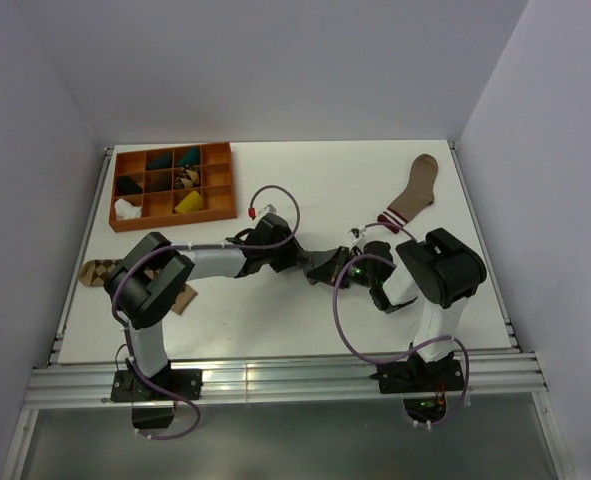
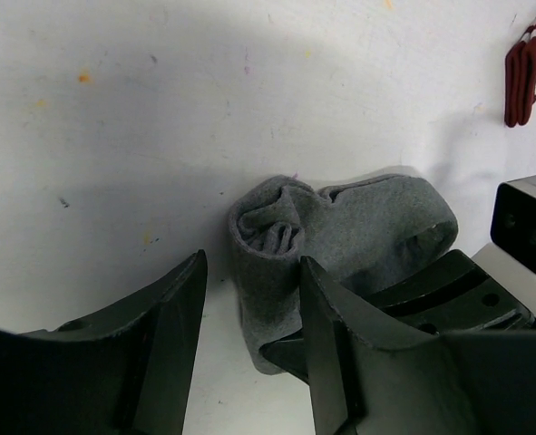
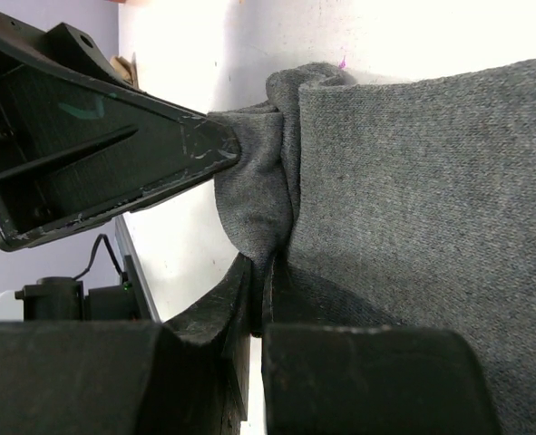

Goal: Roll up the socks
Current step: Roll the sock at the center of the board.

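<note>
Nearest the lens: right gripper (image 3: 260, 285), fingers pressed together on a fold of the grey sock (image 3: 413, 181).

Sock lying mid-table between the two arms, rolled end toward the left, flatter part running right into that pinch. Around the rolled end, left gripper (image 2: 252, 267) spread about halfway, one fingertip touching the cloth, the other just apart over bare table (image 1: 325, 180). A few small orange and dark specks on the white surface beyond. Further out, wide bare room on the far side of the sock. To the far right, a brown sock (image 1: 415, 190) with a maroon-and-white striped cuff, well apart. In the far left corner, an orange tray (image 1: 125, 222) of compartments holding bundled socks. At the left edge, a diamond-patterned sock (image 1: 95, 272) partly under the left arm. Along the near edge, a metal rail (image 1: 295, 378).
</note>
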